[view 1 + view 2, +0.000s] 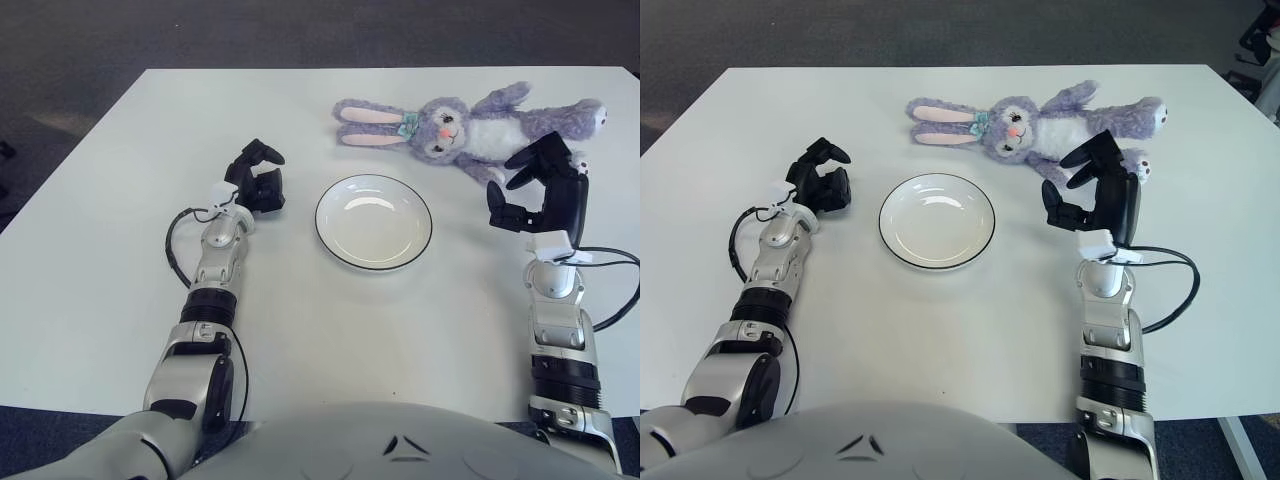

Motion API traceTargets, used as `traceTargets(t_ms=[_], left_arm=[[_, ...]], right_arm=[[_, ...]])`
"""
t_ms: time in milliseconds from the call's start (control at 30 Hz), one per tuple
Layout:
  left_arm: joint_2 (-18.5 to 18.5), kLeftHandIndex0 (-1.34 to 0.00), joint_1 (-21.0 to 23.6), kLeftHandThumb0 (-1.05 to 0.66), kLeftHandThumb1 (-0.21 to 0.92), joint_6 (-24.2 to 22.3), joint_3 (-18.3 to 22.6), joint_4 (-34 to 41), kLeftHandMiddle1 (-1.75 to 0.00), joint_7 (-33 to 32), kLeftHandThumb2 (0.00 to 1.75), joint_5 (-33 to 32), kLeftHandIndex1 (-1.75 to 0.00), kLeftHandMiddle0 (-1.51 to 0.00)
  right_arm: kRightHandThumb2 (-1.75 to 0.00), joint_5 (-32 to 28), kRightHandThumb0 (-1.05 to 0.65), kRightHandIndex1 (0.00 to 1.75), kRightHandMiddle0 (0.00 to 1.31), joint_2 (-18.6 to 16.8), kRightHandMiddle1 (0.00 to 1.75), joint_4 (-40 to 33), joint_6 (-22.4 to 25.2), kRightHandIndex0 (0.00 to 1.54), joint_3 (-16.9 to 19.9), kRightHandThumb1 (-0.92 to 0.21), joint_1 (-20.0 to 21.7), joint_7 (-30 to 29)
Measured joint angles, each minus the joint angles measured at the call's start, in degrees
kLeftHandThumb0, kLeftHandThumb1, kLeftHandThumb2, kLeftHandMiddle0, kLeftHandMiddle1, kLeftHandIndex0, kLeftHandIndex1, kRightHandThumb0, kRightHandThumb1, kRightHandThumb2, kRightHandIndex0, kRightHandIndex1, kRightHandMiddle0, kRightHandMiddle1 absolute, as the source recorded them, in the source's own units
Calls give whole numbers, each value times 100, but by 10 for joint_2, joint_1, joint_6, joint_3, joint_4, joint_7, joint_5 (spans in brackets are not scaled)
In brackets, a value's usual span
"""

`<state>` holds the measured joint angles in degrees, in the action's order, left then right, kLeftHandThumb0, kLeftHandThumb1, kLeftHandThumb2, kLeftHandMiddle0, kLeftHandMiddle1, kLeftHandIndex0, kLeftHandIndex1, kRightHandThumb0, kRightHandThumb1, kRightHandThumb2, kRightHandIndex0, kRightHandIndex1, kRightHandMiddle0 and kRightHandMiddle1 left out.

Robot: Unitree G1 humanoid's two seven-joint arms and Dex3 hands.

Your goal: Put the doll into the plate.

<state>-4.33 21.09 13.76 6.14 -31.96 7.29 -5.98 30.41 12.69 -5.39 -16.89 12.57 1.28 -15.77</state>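
The left hand (257, 178) shows left of the plate (373, 222), fingers loosely curled, holding nothing; the white, dark-rimmed plate holds nothing; behind it lies the purple, long-eared doll (465, 125); the right hand (540, 188), fingers spread, hovers just before it.

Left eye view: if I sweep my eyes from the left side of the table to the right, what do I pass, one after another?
Left hand, idle, left of the plate → white plate → right hand, fingers spread, raised near the purple bunny doll. The doll lies farther back, spanning from above the plate to the right hand, so it has no single place.
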Motion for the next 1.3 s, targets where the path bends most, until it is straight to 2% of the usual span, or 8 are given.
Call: traceTargets(t_ms=[33, 133, 333, 733, 900, 1133, 1300], left_arm=[[-1, -55, 0, -45, 40, 2, 0, -1, -175, 0, 121, 0, -175, -116], [-2, -55, 0, -45, 40, 5, 0, -4, -175, 0, 122, 0, -175, -116], [-4, -56, 0, -46, 38, 7, 0, -5, -175, 0, 124, 0, -175, -117], [-10, -55, 2, -45, 39, 18, -1, -13, -175, 0, 123, 1, -175, -119], [-11, -55, 3, -45, 40, 22, -1, -16, -175, 0, 122, 2, -175, -119], [-11, -54, 4, -45, 41, 23, -2, -18, -175, 1, 120, 2, -175, -116], [-11, -54, 5, -45, 41, 23, -2, -20, -175, 2, 120, 2, -175, -116]], right_arm=[[-58, 18, -29, 131, 25, 5, 171, 2, 5, 38, -6, -84, 0, -7], [-55, 61, -54, 118, 9, 23, 148, 13, 10, 33, -21, -83, 0, -23], [-55, 121, -68, 96, 1, 56, 123, 28, 24, 26, -47, -80, 0, -41], [-50, 183, -72, 69, 0, 90, 93, 27, 71, 19, -90, -82, 35, -45], [-47, 187, -73, 56, 0, 107, 82, 22, 96, 16, -100, -83, 48, -24], [-45, 194, -74, 38, 0, 129, 74, 16, 128, 14, -109, -83, 60, 13], [-45, 198, -73, 33, 0, 138, 74, 14, 141, 14, -118, -83, 72, 23]])
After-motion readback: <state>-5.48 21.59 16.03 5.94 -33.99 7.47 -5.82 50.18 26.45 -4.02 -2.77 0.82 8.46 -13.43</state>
